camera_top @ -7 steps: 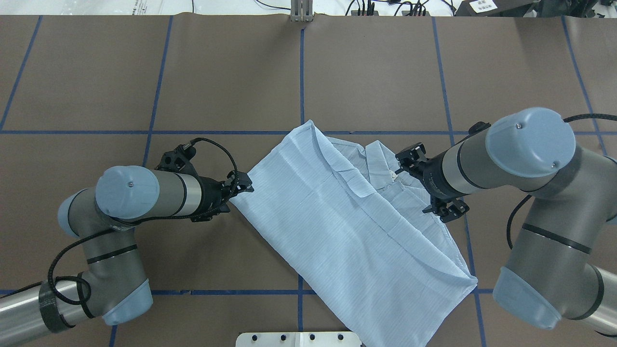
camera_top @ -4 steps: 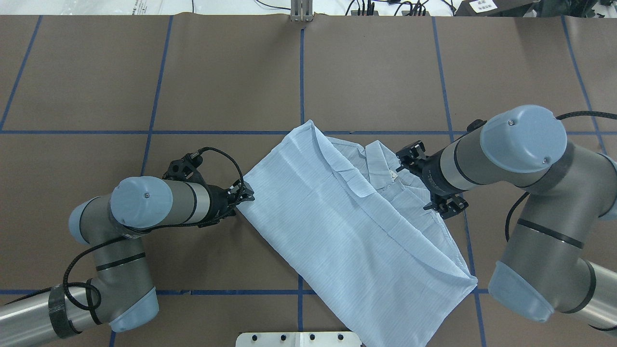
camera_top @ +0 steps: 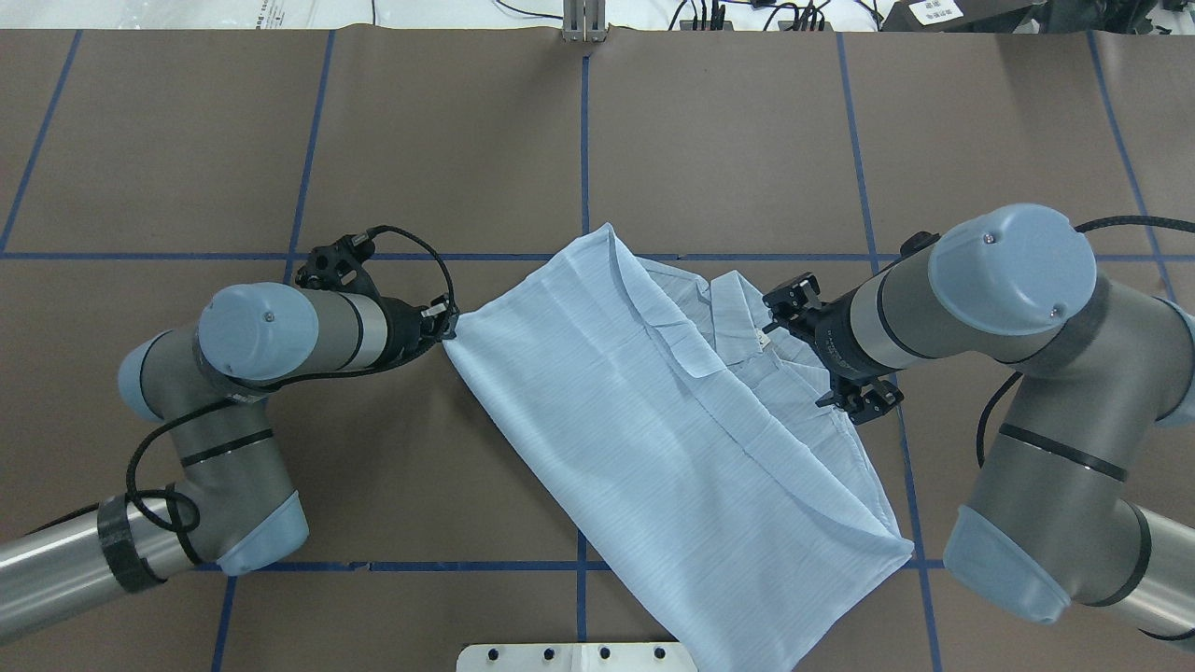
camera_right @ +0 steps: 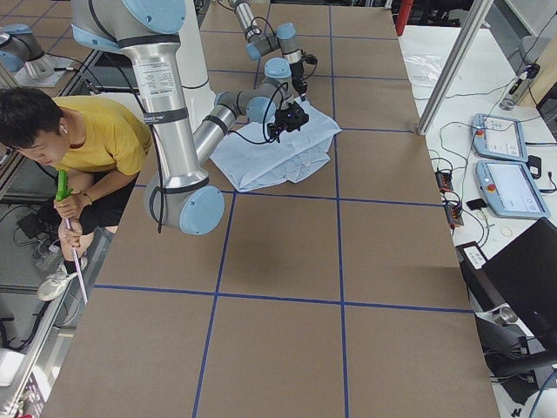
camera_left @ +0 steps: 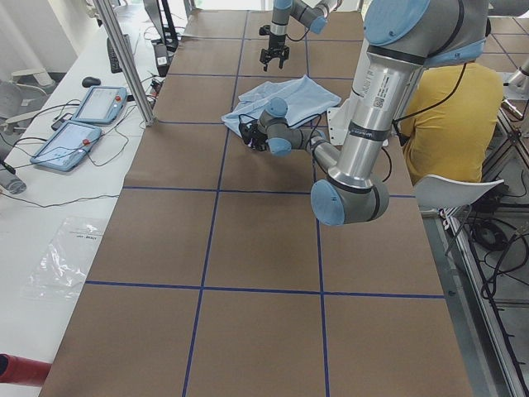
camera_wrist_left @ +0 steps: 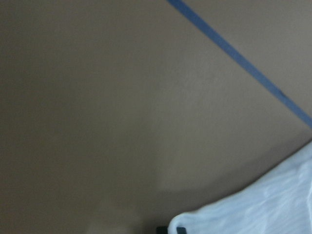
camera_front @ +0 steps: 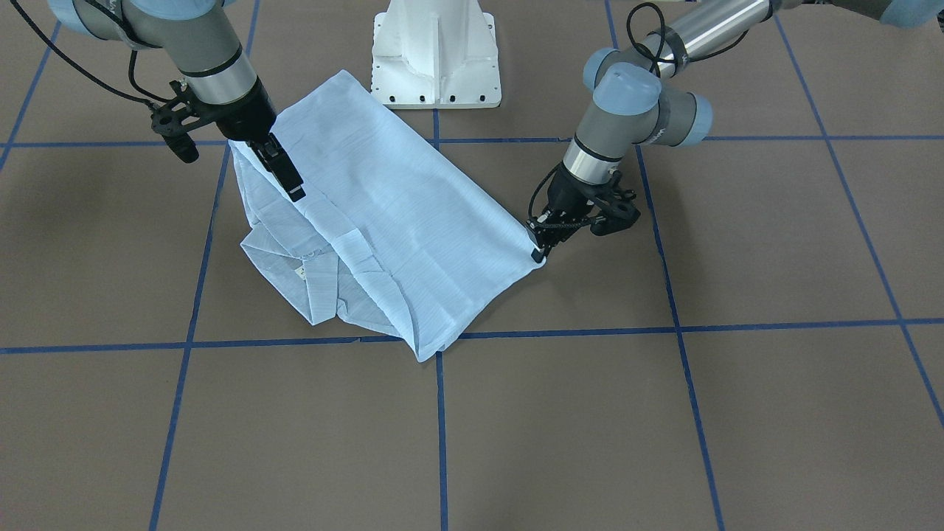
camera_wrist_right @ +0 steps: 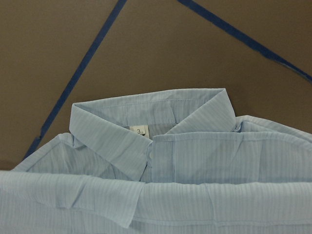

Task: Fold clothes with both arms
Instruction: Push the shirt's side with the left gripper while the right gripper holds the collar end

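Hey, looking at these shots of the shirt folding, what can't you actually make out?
Right pincer: the front-facing view shows it edge-on, so open or shut is unclear there, though the overhead view shows it open.
Left pincer: the left wrist view is blurred and its bottom edge cuts off the tips.
Shirt sleeves: hidden under folded layers in every view.
Collar label: the 3 is readable in the right wrist view, but the tiny mark beside it isn't.
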